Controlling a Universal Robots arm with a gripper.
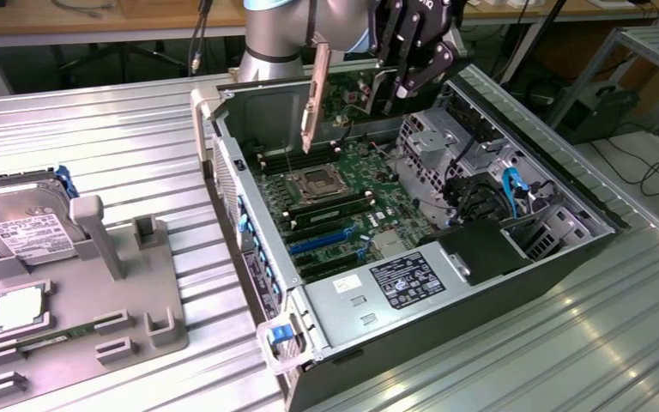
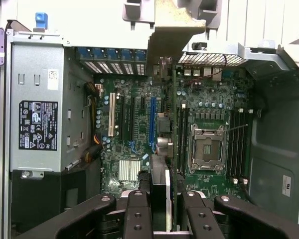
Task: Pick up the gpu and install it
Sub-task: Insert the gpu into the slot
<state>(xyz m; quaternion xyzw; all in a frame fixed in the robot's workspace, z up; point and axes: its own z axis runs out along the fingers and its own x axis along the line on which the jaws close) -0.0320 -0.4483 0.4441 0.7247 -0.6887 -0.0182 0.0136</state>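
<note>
The gpu (image 1: 319,94) hangs edge-on above the open computer case (image 1: 559,184), its silver bracket end pointing down over the far part of the motherboard (image 1: 347,184). The gripper (image 1: 404,81) is clenched on the card's upper edge; in the wrist view the fingers (image 2: 138,214) pinch the card (image 2: 159,186) between them. Below sit the CPU socket (image 2: 206,148) and the blue expansion slots (image 1: 323,240). At the case's near end lies the power supply (image 1: 393,283). On the exterior view's left, a hard drive (image 1: 27,227) rests in a grey holder (image 1: 100,292).
</note>
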